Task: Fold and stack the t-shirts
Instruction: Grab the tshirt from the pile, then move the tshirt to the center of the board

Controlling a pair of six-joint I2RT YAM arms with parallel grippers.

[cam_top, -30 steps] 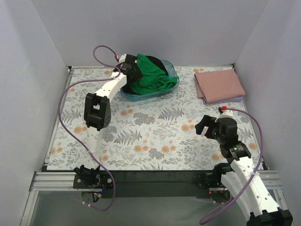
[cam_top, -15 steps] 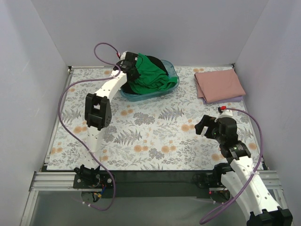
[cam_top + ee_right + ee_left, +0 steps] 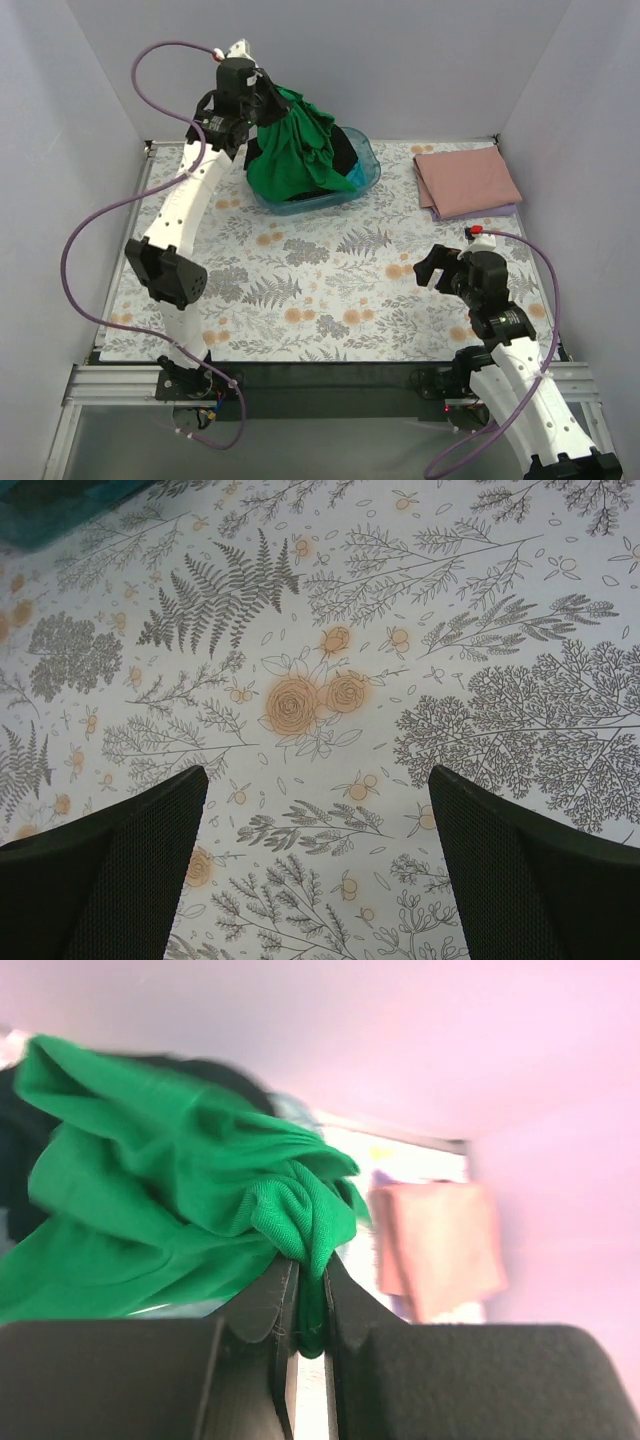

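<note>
- Lift: left jaws clench the green t-shirt (image 3: 292, 150), hanging into the far tub (image 3: 368, 172); raise until fabric clears its rim.
- Empty right jaws gape near right; lay shirt on worktop (image 3: 330, 270) between.

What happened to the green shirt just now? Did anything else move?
The left gripper rose from the blue tub, lifting the green t-shirt clamped in it; the shirt now hangs with its lower part draped in the tub. The open right gripper, the tub and the folded pink t-shirt stayed put.
</note>
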